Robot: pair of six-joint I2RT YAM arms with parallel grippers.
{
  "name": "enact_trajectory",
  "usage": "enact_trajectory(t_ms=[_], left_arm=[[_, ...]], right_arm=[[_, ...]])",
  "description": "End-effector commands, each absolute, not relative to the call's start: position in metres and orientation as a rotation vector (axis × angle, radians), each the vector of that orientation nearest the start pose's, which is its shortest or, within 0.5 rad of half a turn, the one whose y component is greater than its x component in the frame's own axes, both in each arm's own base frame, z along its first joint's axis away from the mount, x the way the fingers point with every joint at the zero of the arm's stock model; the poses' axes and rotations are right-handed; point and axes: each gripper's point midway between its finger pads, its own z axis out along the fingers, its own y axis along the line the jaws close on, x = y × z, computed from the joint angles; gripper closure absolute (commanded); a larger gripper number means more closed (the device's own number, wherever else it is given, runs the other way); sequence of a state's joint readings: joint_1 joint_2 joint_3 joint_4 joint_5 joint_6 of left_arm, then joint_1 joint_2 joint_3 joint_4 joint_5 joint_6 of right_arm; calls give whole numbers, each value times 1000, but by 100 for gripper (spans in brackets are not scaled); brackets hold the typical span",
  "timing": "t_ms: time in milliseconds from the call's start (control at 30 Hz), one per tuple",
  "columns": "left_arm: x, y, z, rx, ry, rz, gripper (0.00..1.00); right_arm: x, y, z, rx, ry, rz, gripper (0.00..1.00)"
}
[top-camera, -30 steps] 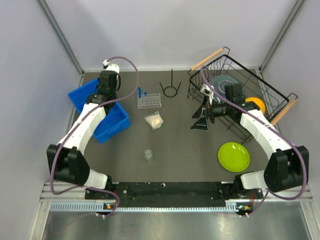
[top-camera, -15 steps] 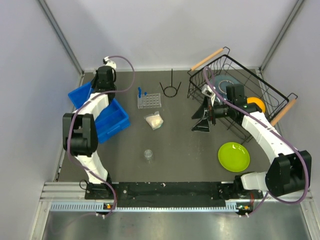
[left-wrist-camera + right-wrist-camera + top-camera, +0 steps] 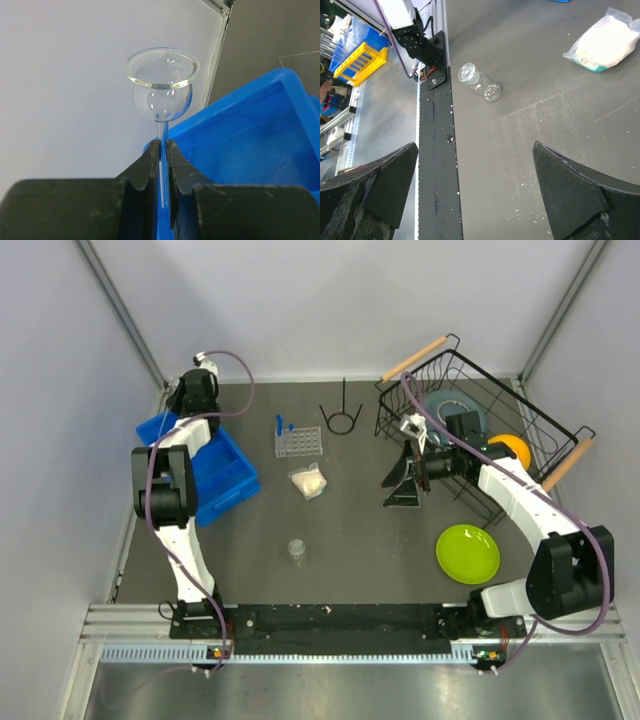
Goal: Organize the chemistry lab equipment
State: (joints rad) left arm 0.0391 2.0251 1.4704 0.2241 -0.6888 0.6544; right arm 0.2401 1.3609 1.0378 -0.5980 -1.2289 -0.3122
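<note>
1. Left gripper (image 3: pixel 162 150) is up over the far-left corner of the tabletop (image 3: pixel 360 540), jaws pinched almost together on the thin stem of a glass funnel (image 3: pixel 162 85), bowl upward.
2. Below it sits the blue bin (image 3: pixel 250 135), against the left edge, with the pale wall (image 3: pixel 60 100) just behind the glass.
3. Right gripper (image 3: pixel 475 146) hangs spread as wide as it goes, holding nothing, just beside the dish basket (image 3: pixel 480 380) at the far-right corner.
4. Left of those open fingers: the small clear cup (image 3: pixel 480 82) near the middle, toward the near edge, apparently standing upright, and the cream-filled piece (image 3: pixel 602 40) further in.
5. Grid rack (image 3: pixel 299 441) with 2 blue-capped tubes (image 3: pixel 281 425) stands at the far edge, ring stand (image 3: pixel 341 418) just beside it.
6. Risk 1, as I read it: that stem is slim and smooth, with a heavy bowl above the grip, so a quick swing could pivot it or slide it out.
7. Risk 2: squeeze harder and the stem may crack.
8. Risk 3: the bowl is close to the wall and the bin rim, so a careless turn clips it.
9. Risk 4: the cup may tip if nudged off-centre.
</note>
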Motion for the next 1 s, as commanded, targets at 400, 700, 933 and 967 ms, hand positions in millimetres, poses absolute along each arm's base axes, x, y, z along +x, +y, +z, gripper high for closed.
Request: enact_trajectory(t_ms=[400, 700, 933, 967], left_arm=[[570, 167, 151, 138, 1999, 1086, 92], [567, 179, 142, 142, 2021, 1086, 90], [563, 182, 133, 163, 2047, 1072, 87], [562, 182, 132, 164, 2048, 1072, 87]], right_arm=[[228, 228, 228, -1100, 1795, 1528, 1], [229, 227, 226, -1103, 1804, 1532, 1], [228, 228, 226, -1110, 1804, 1528, 1], [229, 227, 226, -1109, 1804, 1525, 1]])
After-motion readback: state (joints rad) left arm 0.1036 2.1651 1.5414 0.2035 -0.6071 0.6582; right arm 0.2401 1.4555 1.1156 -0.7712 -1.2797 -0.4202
